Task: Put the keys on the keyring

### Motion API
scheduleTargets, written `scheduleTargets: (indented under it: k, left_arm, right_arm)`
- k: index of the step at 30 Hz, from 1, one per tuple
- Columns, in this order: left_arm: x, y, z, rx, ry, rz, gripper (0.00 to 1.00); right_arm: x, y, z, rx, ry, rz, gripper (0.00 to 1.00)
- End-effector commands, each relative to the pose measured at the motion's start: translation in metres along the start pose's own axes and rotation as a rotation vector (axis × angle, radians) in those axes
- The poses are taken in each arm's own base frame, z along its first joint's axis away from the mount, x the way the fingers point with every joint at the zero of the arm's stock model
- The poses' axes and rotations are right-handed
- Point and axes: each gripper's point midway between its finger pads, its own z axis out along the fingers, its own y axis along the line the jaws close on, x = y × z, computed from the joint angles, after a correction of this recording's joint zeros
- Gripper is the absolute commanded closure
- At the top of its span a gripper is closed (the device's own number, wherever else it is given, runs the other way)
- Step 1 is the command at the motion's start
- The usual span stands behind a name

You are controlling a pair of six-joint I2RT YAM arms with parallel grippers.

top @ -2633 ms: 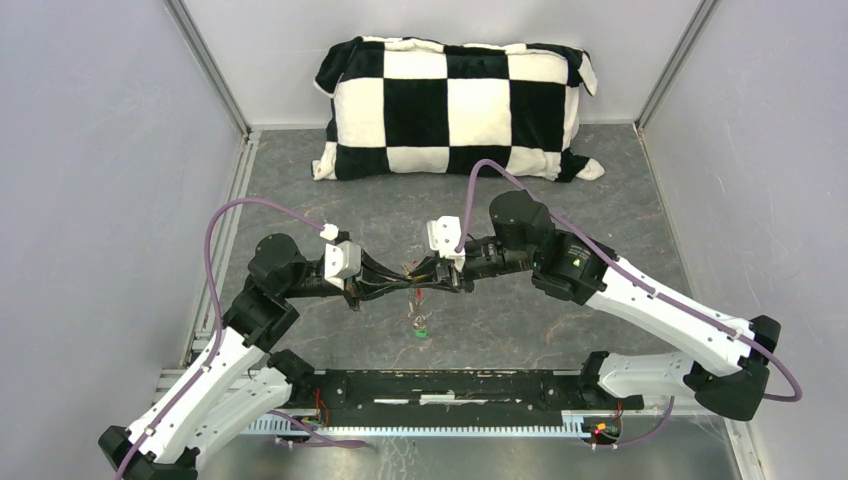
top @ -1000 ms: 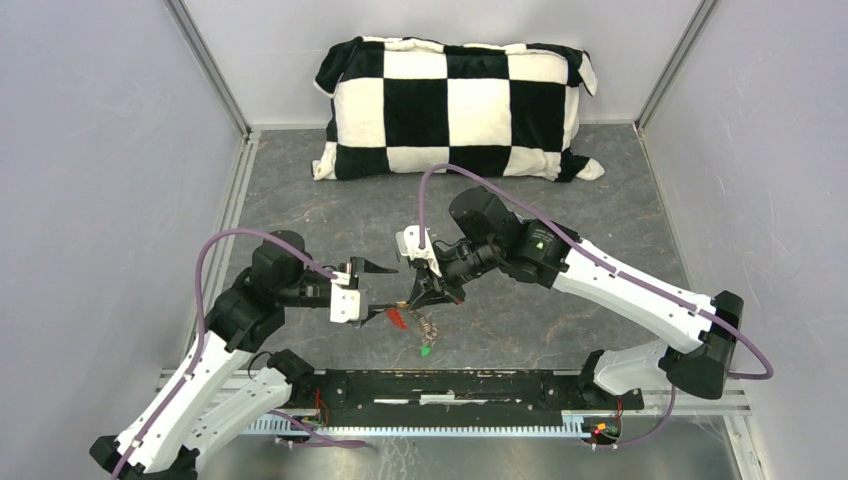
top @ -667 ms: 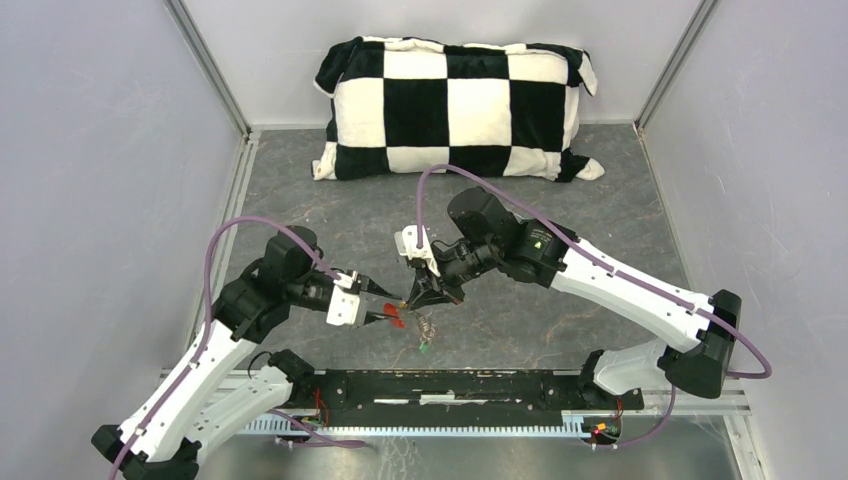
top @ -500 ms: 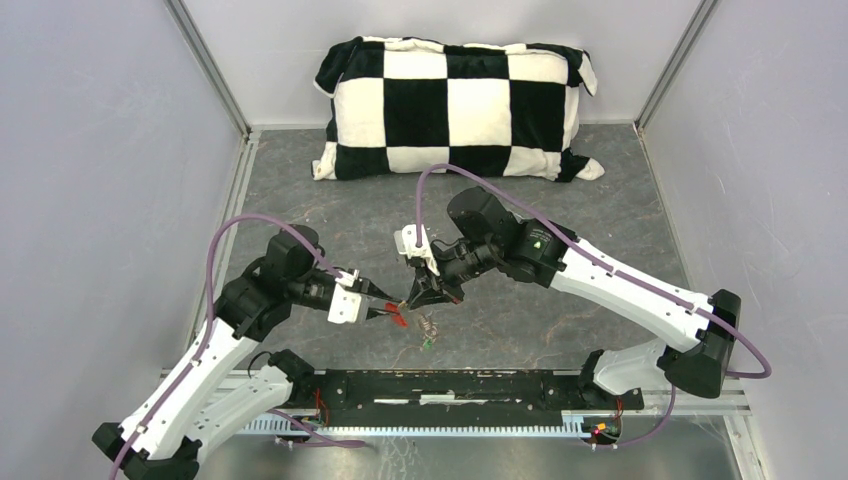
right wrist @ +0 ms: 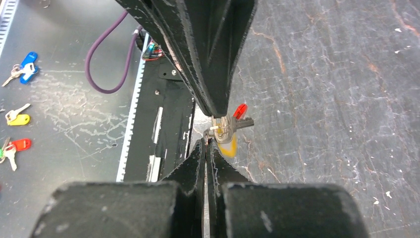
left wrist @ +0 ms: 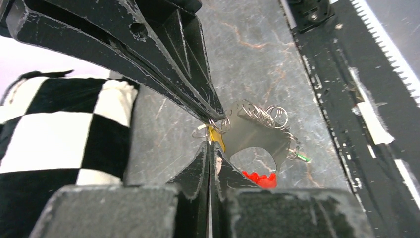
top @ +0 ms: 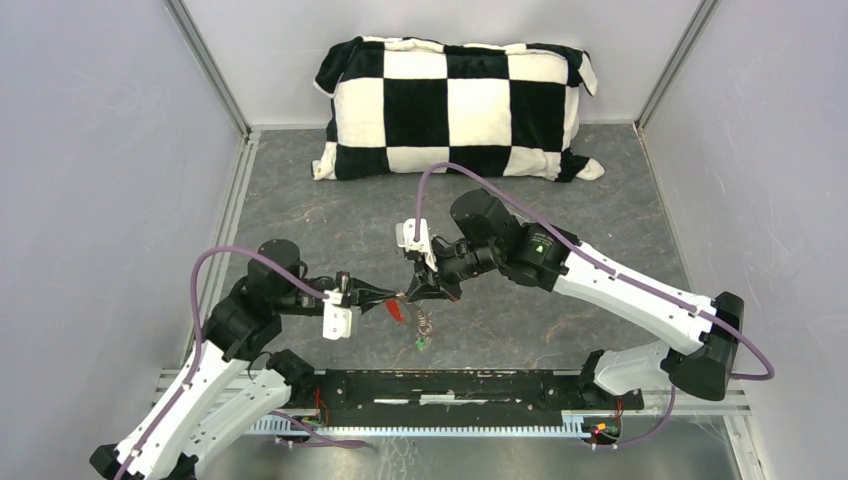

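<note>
The grey marbled counter [top: 600,200] is closed in by pale walls on three sides, with a checkered pillow [top: 455,105] along its far edge. Above the middle of the near edge the two arms meet tip to tip. The left fingers [left wrist: 198,168] are pressed together, apparently pinching the yellow-headed key [left wrist: 215,137]. The right fingers [right wrist: 195,163] are likewise clamped, on the wire of the keyring [left wrist: 257,114]. Below that junction hang the chain links, the red tag [left wrist: 260,179] and, lowest, the green-headed key [left wrist: 303,157], which seems already attached.

The step in hand looks like working the yellow-headed key's hole along the ring's coil. Doing it well calls for the right arm to hold the ring steady while the left turns the key slowly around the wire, following the coil rather than pulling away. A hard tug could slip either pinch and drop the bundle. Loose spare keys [right wrist: 19,119] lie past the near rail.
</note>
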Motion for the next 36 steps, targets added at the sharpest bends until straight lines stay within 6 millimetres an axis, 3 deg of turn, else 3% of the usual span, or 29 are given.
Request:
scheduleTargets:
  k: [1,7,11,12,15,18,24,28,32,36]
  left_arm:
    - [0.000,0.016,-0.006,-0.085,0.022,0.212,0.98]
    - [0.002,0.009,-0.014,-0.115,0.034,0.421,0.98]
    - [0.008,-0.008,-0.013,-0.044,0.029,0.506,0.98]
    - [0.009,-0.012,-0.012,-0.028,0.027,0.517,0.96]
    - [0.009,-0.016,-0.012,-0.011,0.017,0.529,0.73]
    - [0.007,-0.013,-0.013,-0.023,0.021,0.515,0.70]
    - [-0.017,0.017,-0.021,-0.161,0.007,0.401,0.66]
    - [-0.025,0.020,-0.021,-0.153,-0.016,0.418,0.55]
    - [-0.022,0.023,-0.016,-0.128,-0.012,0.461,0.49]
    - [-0.013,0.009,-0.008,-0.012,-0.015,0.516,0.43]
  right_arm:
    - [-0.030,-0.016,-0.014,0.130,-0.109,-0.027,1.00]
    - [-0.039,-0.025,-0.020,0.200,-0.200,0.005,1.00]
    - [-0.044,-0.025,-0.020,0.195,-0.244,0.019,1.00]
    - [-0.045,-0.024,-0.020,0.189,-0.250,0.023,1.00]
    - [-0.047,-0.022,-0.020,0.180,-0.272,0.026,1.00]
    - [-0.049,-0.020,-0.020,0.176,-0.301,0.019,1.00]
    - [-0.038,-0.017,-0.015,0.152,-0.294,0.014,1.00]
    - [-0.031,-0.013,-0.011,0.119,-0.254,0.012,1.00]
    - [-0.025,-0.008,-0.007,0.071,-0.216,0.017,1.00]
    - [-0.022,-0.005,-0.003,0.031,-0.181,0.014,1.00]
